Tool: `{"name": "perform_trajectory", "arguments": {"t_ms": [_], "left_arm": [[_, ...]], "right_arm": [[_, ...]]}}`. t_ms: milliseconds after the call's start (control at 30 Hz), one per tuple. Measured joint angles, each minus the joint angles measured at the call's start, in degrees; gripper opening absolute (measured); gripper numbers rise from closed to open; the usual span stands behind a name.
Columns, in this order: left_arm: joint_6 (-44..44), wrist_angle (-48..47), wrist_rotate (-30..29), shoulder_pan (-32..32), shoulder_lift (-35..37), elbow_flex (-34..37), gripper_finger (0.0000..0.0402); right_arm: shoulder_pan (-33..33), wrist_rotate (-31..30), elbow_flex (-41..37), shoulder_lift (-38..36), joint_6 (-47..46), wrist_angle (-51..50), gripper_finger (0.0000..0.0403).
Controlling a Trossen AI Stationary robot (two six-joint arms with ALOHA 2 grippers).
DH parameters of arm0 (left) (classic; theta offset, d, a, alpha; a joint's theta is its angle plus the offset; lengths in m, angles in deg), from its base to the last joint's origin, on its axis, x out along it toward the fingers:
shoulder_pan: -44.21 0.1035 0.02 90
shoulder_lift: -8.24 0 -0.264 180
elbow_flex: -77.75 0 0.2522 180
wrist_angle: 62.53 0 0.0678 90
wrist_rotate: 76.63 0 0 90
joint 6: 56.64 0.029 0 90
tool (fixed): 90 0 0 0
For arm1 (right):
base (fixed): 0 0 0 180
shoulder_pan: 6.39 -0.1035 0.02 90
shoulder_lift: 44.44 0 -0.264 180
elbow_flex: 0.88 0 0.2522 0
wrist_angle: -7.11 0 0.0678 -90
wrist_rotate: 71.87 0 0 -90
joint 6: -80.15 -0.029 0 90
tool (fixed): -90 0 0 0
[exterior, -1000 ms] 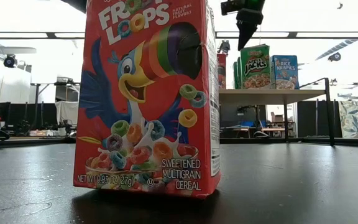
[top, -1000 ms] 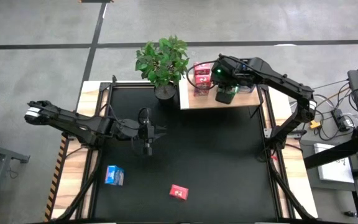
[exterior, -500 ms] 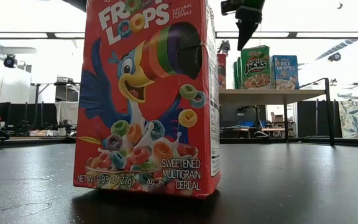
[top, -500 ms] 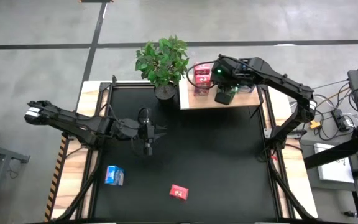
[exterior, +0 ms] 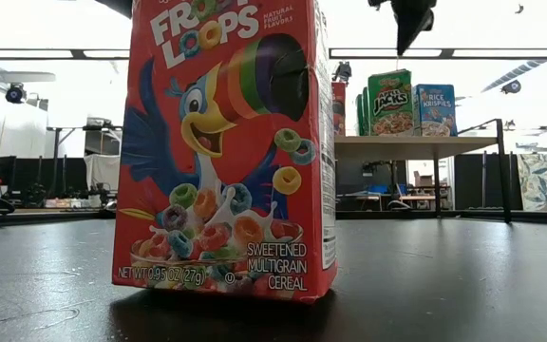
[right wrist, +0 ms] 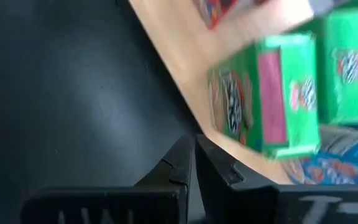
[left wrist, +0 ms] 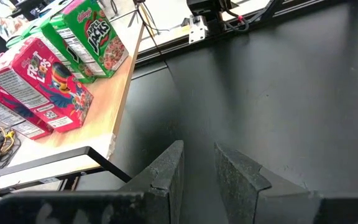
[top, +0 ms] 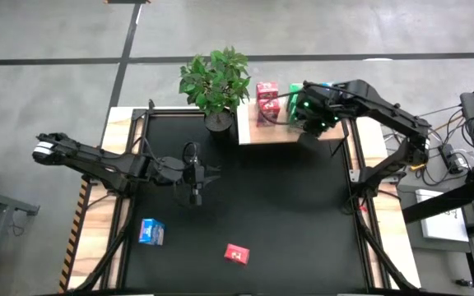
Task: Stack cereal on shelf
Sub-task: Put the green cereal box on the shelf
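The shelf (top: 280,131) is a pale wood plank at the table's far right. Pink-red cereal boxes (top: 266,93) and green ones (left wrist: 86,37) stand upright on it; in the low view a green box (exterior: 390,102) and a blue box (exterior: 435,108) show there. My right gripper (exterior: 411,27) hangs shut above the shelf's near edge (right wrist: 179,56), beside a green box (right wrist: 260,112), touching nothing. My left gripper (left wrist: 197,163) hovers open over the table's middle (top: 211,173), nothing between its fingers. A blue box (top: 151,232) and a red box (top: 237,254) rest on the black tabletop.
A potted plant (top: 216,82) stands at the table's far edge, just left of the shelf. The red box (exterior: 226,142) on the table fills much of the low view. Black tabletop (top: 286,214), bare but for the blue and red boxes, lies between the arms and the near edge.
My right gripper has gone toward the table's right edge along the shelf, staying shut and rolling at the wrist. The pink-red boxes it partly covered from above now show in full.
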State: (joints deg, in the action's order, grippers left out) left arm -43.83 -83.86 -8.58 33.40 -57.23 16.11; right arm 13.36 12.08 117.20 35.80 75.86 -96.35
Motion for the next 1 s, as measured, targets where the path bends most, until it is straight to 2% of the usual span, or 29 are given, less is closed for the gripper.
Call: {"name": "perform_trajectory", "arguments": {"t_ms": [333,767,1000], "left_arm": [[0.0,0.01,0.0,0.0,0.0,0.0,0.0072],[-0.02,0.03,0.0,0.0,0.0,0.0,0.0072],[-0.02,0.01,0.0,0.0,0.0,0.0,0.0072]], "right_arm": [[0.02,-10.29,-7.05,-2.11,1.39,2.62,0.0013],[0.47,-14.88,-8.35,-3.02,3.43,4.21,0.0013],[0.81,-15.04,-8.35,-5.27,4.07,4.21,0.0013]]}}
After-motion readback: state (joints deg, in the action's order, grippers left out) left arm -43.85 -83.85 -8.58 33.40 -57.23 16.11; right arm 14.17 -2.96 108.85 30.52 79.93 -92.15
